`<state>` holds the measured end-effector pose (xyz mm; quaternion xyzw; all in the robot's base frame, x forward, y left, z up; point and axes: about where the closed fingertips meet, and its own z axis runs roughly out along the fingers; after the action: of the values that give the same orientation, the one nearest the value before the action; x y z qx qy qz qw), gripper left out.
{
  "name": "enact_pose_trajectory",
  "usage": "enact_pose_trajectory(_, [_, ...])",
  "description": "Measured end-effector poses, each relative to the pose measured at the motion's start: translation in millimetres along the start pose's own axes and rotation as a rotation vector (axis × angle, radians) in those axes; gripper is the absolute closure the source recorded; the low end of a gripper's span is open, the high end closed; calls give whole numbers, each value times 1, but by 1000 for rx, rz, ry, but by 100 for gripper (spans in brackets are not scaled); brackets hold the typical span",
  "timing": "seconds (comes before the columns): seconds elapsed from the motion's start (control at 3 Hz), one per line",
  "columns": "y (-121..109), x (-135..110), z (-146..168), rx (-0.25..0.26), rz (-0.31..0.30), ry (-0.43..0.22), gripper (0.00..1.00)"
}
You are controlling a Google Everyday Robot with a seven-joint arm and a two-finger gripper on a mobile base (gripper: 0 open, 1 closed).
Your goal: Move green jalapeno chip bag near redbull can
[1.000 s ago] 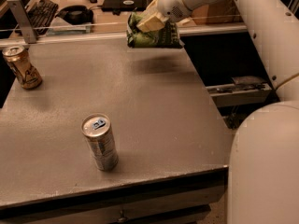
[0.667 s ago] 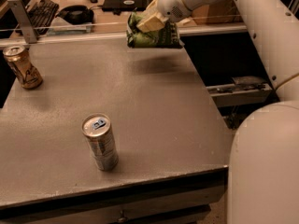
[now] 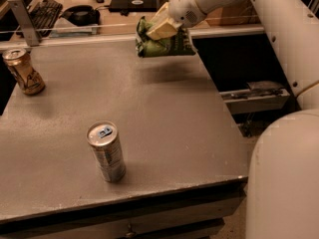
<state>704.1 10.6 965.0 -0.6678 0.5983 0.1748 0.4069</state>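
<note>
As gripper (image 3: 163, 29) clasps green bag (image 3: 175, 47), above table (image 3: 164, 118)

gripper (image 3: 160, 29) over far edge of bench (image 3: 174, 123), toward far right corner, clamping green jalapeno chip bag (image 3: 172, 46) off the surface | redbull can (image 3: 106, 151) upright near front edge, well apart | gold-brown can (image 3: 23, 71) by far left corner

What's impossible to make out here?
Camera view:
- Top of the crinkly green foil chip bag: covered by the gripper shut on it, over the far edge of the grey table.
- Label of the slim silver-grey drink can: too small to read.
- Markings on the gold-brown can: likewise.
</note>
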Motion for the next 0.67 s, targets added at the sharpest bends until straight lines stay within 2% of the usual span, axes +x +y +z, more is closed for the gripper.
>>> enact_pose_trajectory(0.67, [68,6,-23,-93,-75,26,100])
